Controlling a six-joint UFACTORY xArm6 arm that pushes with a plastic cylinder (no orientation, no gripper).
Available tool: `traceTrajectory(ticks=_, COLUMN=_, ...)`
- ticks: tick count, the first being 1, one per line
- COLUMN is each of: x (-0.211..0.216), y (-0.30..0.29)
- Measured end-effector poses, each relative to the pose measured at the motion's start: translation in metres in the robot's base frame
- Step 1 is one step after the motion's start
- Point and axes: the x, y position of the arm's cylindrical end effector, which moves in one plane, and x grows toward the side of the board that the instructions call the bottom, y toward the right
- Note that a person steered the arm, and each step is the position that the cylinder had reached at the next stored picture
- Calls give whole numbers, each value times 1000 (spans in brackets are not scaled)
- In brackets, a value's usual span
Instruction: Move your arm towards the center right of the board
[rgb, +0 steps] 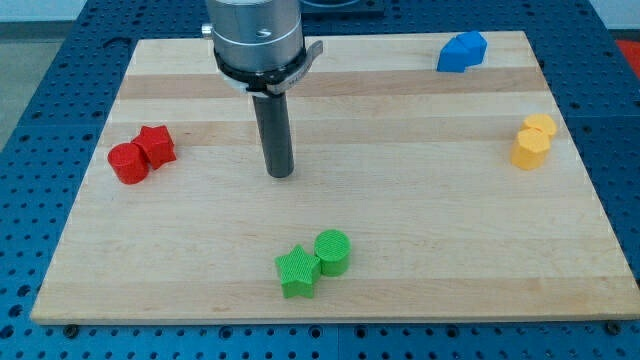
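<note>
Camera view: my tip (280, 174) on bare board (400, 200), no hand, no writing.

Our arm (254, 30) ends in a broad silver-grey metal cylinder with a small dark hole in its face. Beneath it sits a black collar with a pale tab on one side. A straight dark-grey rod (276, 135) runs down to our tip (281, 174).

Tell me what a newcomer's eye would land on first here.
First, the big metal arm head coming down from the view's top, with my tip resting on bare board left of centre, touching no block. Next, the bright pairs: red star and red cylinder at left, green star and green cylinder at bottom.
</note>
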Motion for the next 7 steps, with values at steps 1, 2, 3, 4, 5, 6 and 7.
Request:
traceTrajectory(ticks=1, x=-10, y=0)
traceTrajectory(ticks=2, x=-28, y=19)
traceTrajectory(ticks=3, x=-60, y=80)
traceTrajectory(ticks=4, x=-60, y=138)
traceTrajectory(ticks=5, x=-34, y=192)
traceTrajectory(ticks=6, x=-5, y=235)
traceTrajectory(ticks=7, x=46, y=243)
